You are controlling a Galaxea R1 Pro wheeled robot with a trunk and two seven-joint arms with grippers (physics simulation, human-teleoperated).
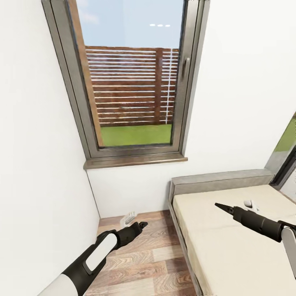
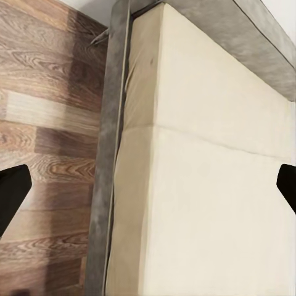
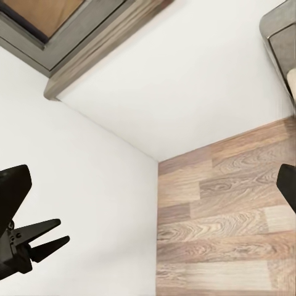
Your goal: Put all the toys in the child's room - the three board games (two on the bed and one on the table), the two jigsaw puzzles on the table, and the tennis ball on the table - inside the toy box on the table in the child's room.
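Head view: a window is seen ahead, the bed lower right, bare. Left gripper over floor, right gripper over mattress; their openness cannot be told there. Left wrist view: jaws spread wide over the bed edge. Right wrist view: jaws likewise parted above floorboards.

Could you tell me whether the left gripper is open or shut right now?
Open: the left gripper's fingertips sit far apart, nothing between them.
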